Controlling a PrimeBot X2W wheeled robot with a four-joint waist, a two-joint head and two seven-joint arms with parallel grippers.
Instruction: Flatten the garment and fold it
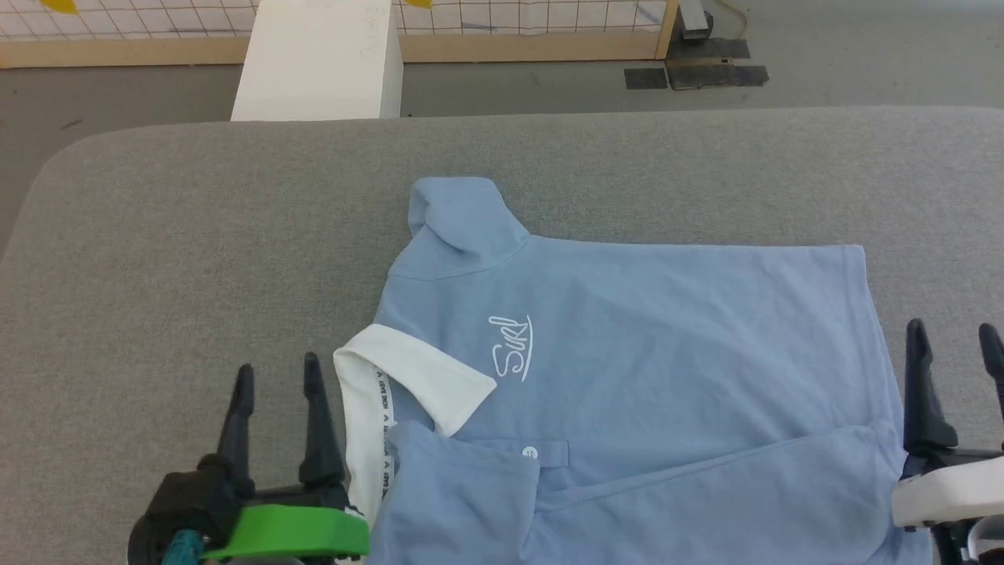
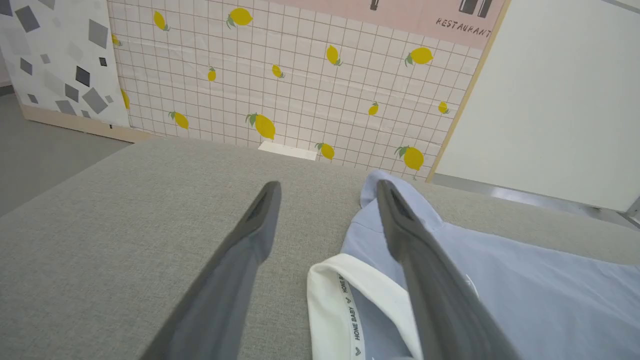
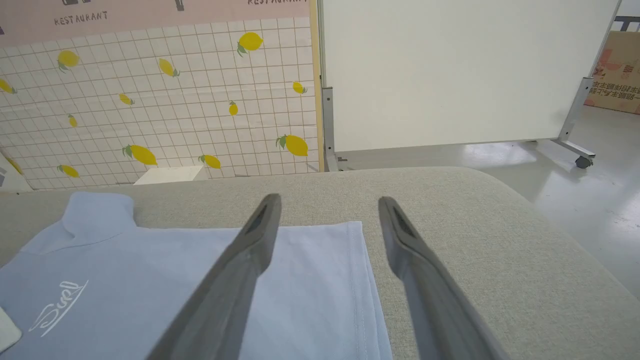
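- polo shirt (image 1: 667,353) light blue; collar (image 1: 416,377) white; cursive chest logo (image 1: 511,347) and placket button (image 1: 530,453) white
- collar tape (image 2: 350,310) white with dark lettering
- counter (image 1: 196,259) mottled grey weave
- left tool (image 1: 278,365) and right tool (image 1: 951,328) dark grey; green guard (image 1: 290,530) at the left tool's base
- wall panel (image 2: 300,85) white grid strewn with yellow lemons, green leaves; pink band (image 2: 400,15) above, dark lettering
- side panel (image 2: 55,55) white with grey shards

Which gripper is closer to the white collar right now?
Left. The left gripper sits just beside the collar, over the grey surface, jaws open. The right gripper is across the shirt at its hem, jaws open too.
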